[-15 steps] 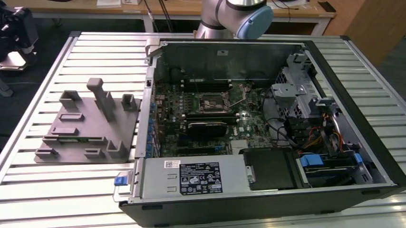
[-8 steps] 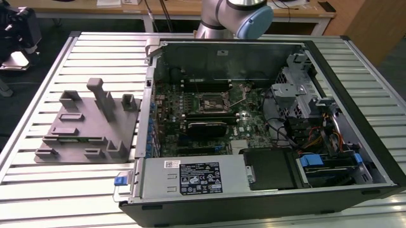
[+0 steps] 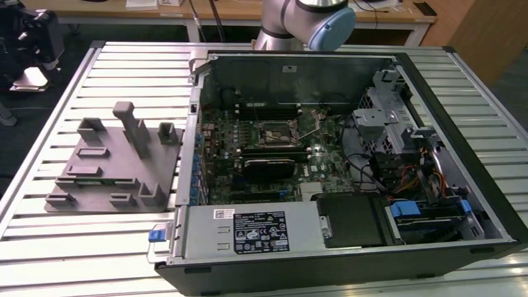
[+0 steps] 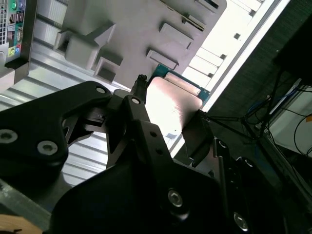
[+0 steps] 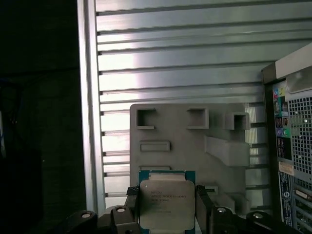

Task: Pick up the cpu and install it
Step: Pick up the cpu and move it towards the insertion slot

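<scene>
The cpu [image 5: 165, 200], a flat square chip with a silver top and a green rim, sits between my gripper's [image 5: 166, 210] two black fingers [image 5: 130, 204], which are shut on its opposite edges. In the second wrist view the cpu [image 4: 171, 102] glares bright between the same fingertips [image 4: 139, 92]. It hangs in the air above the near edge of the grey fixture plate [image 5: 195, 146], well clear of it. In the exterior view the motherboard's black-framed socket [image 3: 273, 132] lies in the middle of the open computer case [image 3: 462, 185].
The grey fixture plate [image 3: 115, 164] with upright blocks lies on the ribbed metal table [image 3: 49, 247] at the exterior view's left of the case. The arm's base joint [image 3: 307, 18] stands behind the case. The case's rear port panel [image 5: 292, 146] is beside the fixture.
</scene>
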